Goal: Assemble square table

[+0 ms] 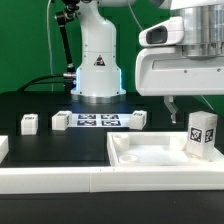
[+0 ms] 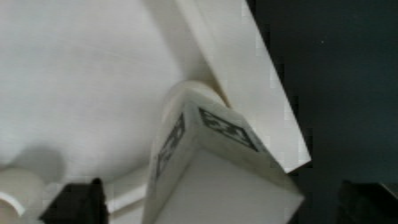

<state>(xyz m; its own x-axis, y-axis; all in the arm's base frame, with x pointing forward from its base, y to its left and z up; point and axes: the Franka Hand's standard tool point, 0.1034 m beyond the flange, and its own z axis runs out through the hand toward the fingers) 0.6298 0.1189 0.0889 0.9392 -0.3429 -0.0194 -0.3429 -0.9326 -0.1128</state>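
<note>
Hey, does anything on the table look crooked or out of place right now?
The leg standing on the square tabletop near its corner at the exterior view's right looks twisted against the rim and slightly tilted. Whether it is seated in a socket cannot be told. Nothing else stands out.

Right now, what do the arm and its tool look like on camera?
The glossy white rounded robot arm has a black triangle mark on its base, a blue glow below and black cables beside it. The boxy white tool carries a grey camera block and short dark fingers.
</note>
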